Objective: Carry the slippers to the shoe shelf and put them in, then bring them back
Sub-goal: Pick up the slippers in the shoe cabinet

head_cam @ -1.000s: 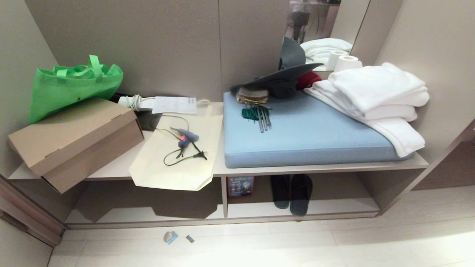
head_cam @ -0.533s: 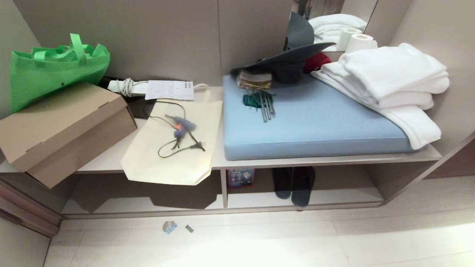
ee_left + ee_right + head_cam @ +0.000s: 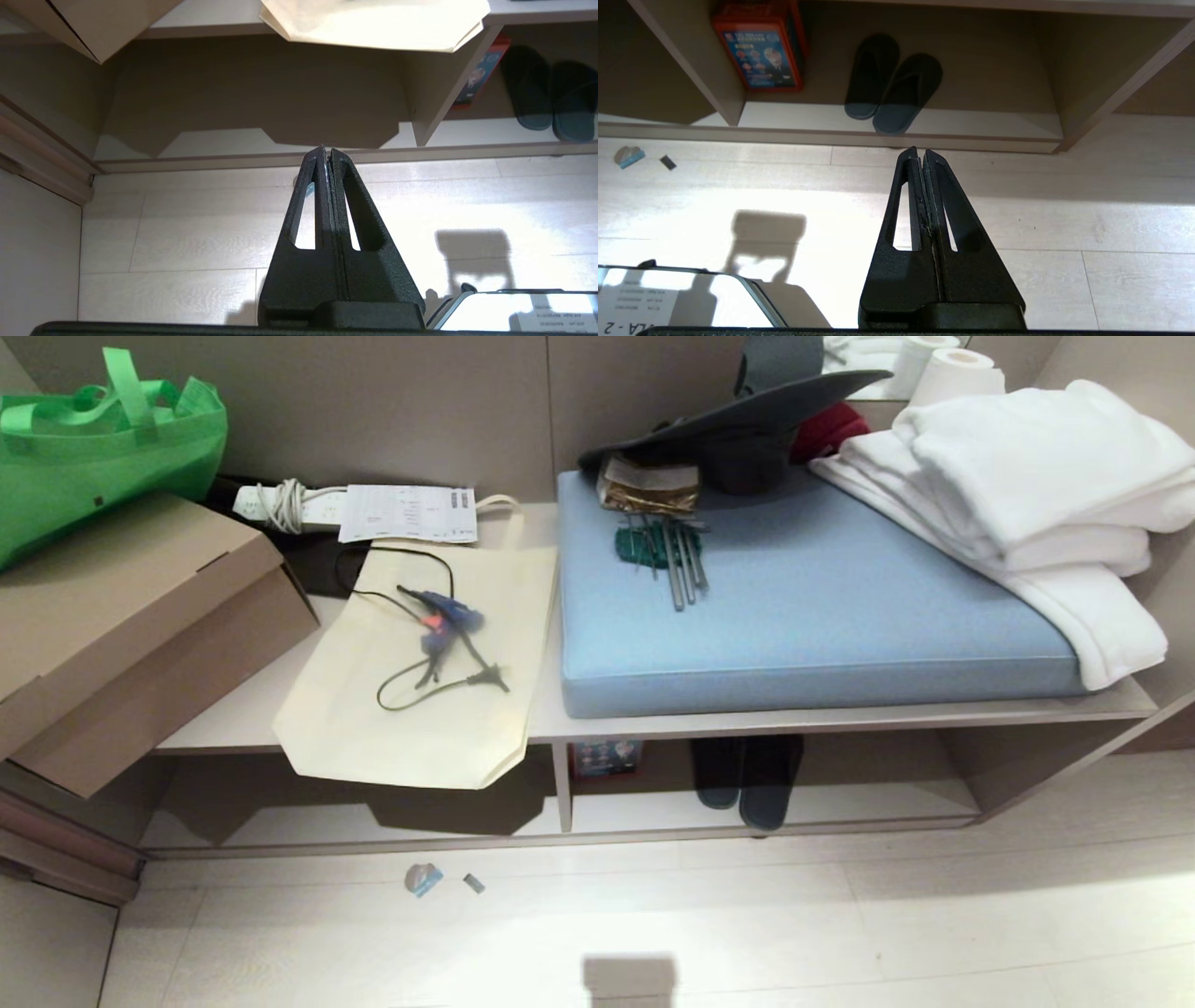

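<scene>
The dark blue-grey slippers (image 3: 747,784) (image 3: 889,86) (image 3: 546,100) lie side by side in the right cubby of the shoe shelf (image 3: 822,823), heels toward the floor in front. A red box (image 3: 562,789) with a picture on it stands just left of them. My right gripper (image 3: 920,151) hangs shut and empty over the pale floor, short of the shelf's front edge. My left gripper (image 3: 327,150) is shut and empty too, before the left cubby. Neither gripper shows in the head view.
On the bench top lie a blue cushion (image 3: 803,597), white towels (image 3: 1027,495), a dark hat (image 3: 747,411), a cream bag (image 3: 420,672) with a glue gun (image 3: 443,616), a cardboard box (image 3: 121,625) and a green bag (image 3: 93,439). Small scraps (image 3: 425,877) lie on the floor.
The head view has tilted downward: the bench and shelf sit higher in the picture and more floor shows. Slippers and grippers have not moved.
</scene>
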